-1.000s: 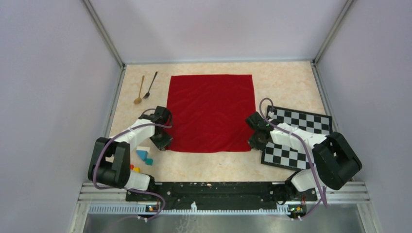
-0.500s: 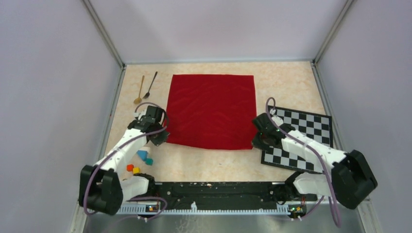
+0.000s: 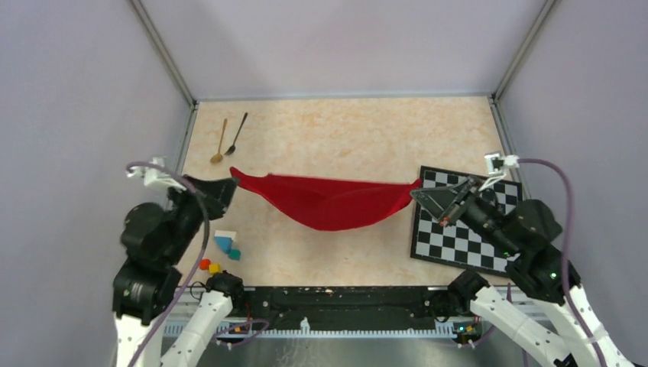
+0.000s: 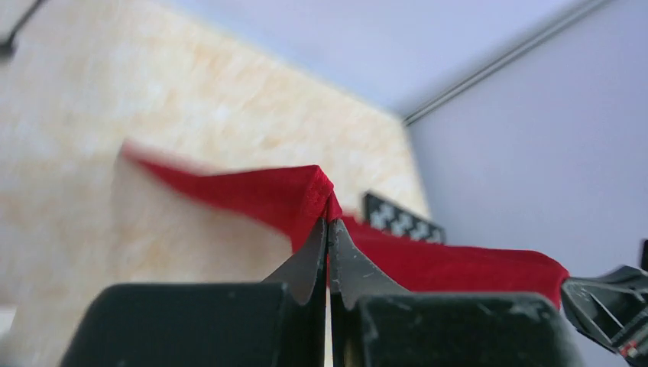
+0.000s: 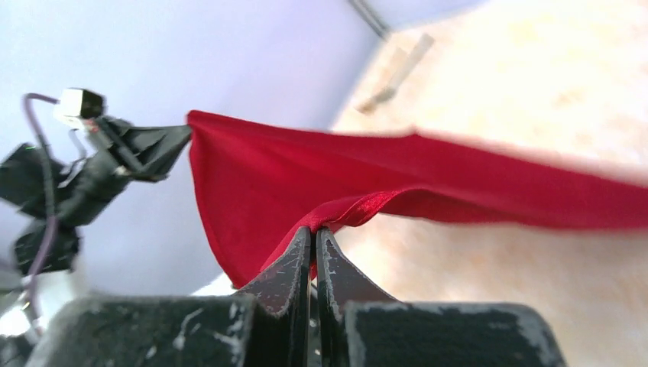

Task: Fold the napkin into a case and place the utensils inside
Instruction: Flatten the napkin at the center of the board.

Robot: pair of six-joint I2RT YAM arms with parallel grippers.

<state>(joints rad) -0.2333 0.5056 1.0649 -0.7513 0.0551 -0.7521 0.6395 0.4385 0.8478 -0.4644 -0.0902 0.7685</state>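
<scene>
Hanging between two robot arms, the red napkin [image 3: 336, 202] stretches across the middle of the table [image 3: 344, 122] like a hammock, its centre sagging toward the near edge. The left gripper [image 3: 231, 182] is clamped tight on one corner of the cloth, fingers pressed together with red fabric bunched at their tips; the right gripper [image 3: 418, 195] is likewise pinched hard on the opposite end, above the inner edge of the black-and-white chequered mat [image 3: 466, 237]. A gold spoon [image 3: 220, 142] and a black spoon [image 3: 238, 134] lie side by side at the far left of the table, well apart from the cloth. Small coloured blocks [image 3: 226, 243] sit on the table near the left arm's base.
</scene>
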